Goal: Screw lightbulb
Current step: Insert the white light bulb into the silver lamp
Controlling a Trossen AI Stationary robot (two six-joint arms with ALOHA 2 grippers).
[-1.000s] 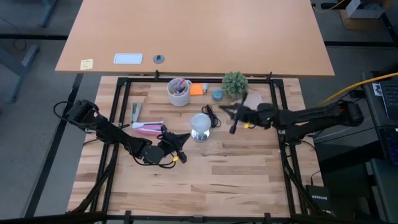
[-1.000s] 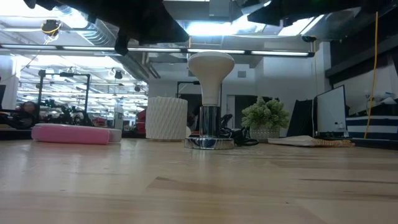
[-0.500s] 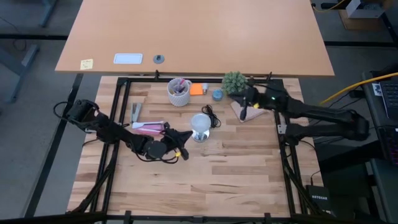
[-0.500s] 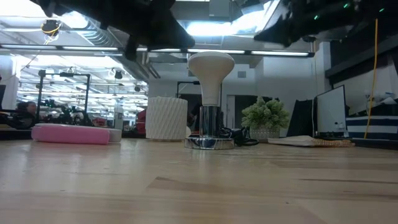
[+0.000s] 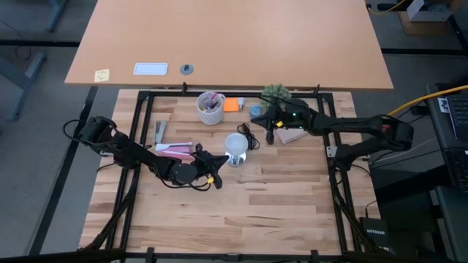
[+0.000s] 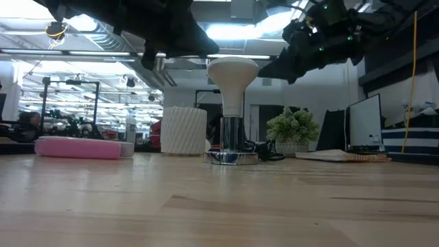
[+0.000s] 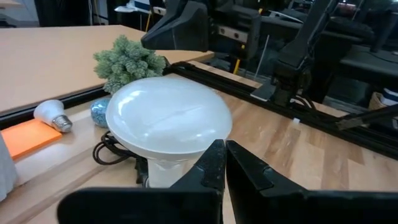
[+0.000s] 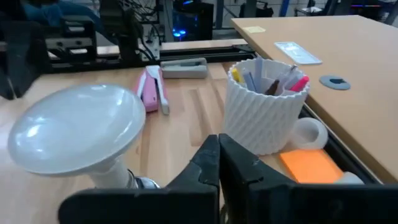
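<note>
Beside orange pad (image 7: 25,138): lightbulb (image 7: 53,115), probably light, slick, fragile.
Hold: globe's widest part, gently.
My left gripper (image 7: 219,163), right gripper (image 8: 217,158): closed, empty.

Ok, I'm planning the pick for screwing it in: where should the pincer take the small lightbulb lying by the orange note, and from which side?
Probably across the white globe of the lightbulb, coming down from above. It lies on its side beside the orange note, so the globe's round flanks are exposed, and its metal screw base stays free for threading.
</note>
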